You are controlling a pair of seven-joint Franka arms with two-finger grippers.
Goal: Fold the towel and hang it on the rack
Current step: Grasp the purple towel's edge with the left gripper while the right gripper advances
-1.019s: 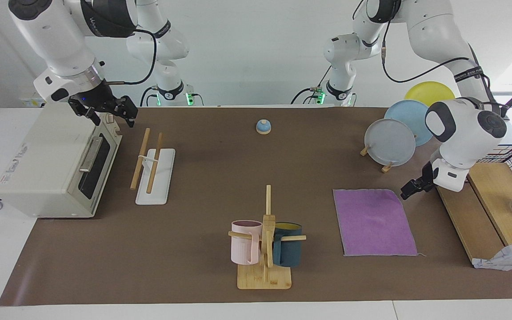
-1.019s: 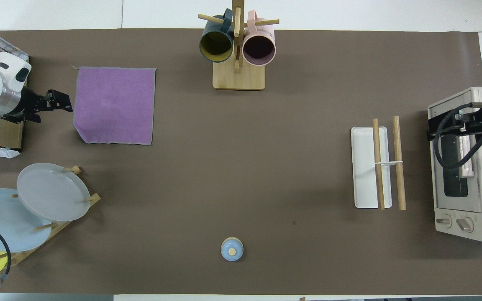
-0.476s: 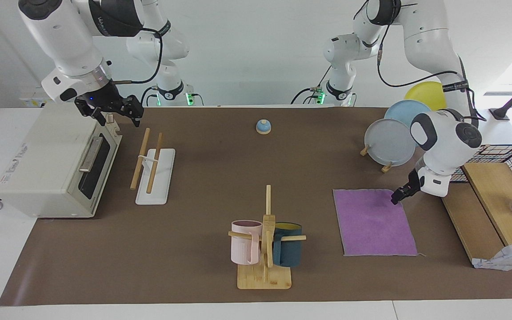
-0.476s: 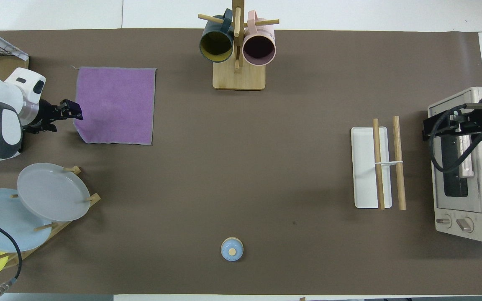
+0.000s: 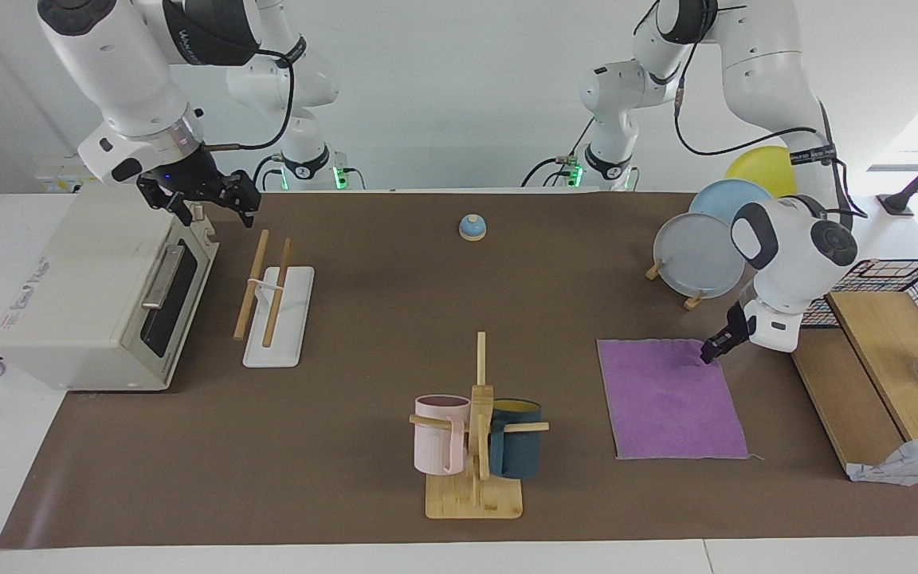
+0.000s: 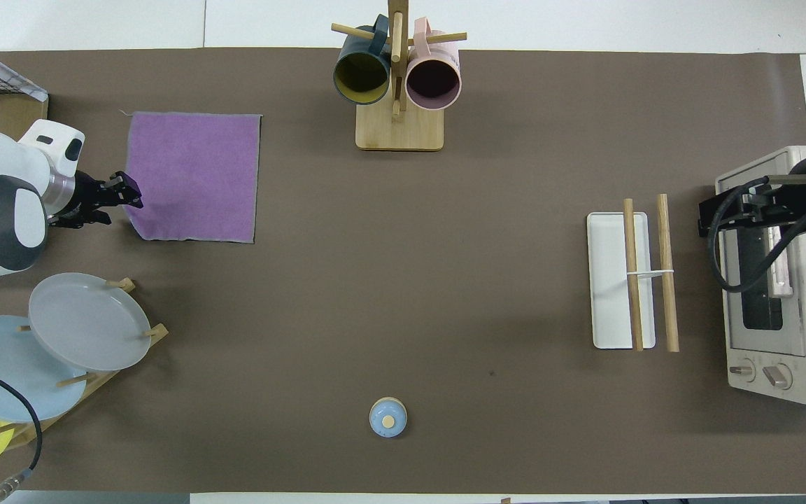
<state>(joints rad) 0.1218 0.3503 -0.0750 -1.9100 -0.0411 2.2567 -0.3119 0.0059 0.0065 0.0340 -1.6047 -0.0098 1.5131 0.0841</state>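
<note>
Low over the towel (image 5: 672, 397) corner nearest the robots, the left gripper (image 5: 710, 351) meets the cloth — whether it pinches it, I cannot tell. Well apart, toward the right arm's end, stands the rack (image 5: 274, 307); the right gripper (image 5: 204, 201) — spread wide, empty — waits above the toaster oven (image 5: 100, 295) beside it.

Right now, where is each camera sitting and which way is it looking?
Facing view: high across the table, looking back at the robots; both arms show, cut off at the top, left gripper at the towel corner, right gripper over the toaster oven.
Overhead view: high above the robots' end, looking steeply down and forward; only the arms' ends show.
Shared: towel, rack, mug tree, plates, half a turn apart.
</note>
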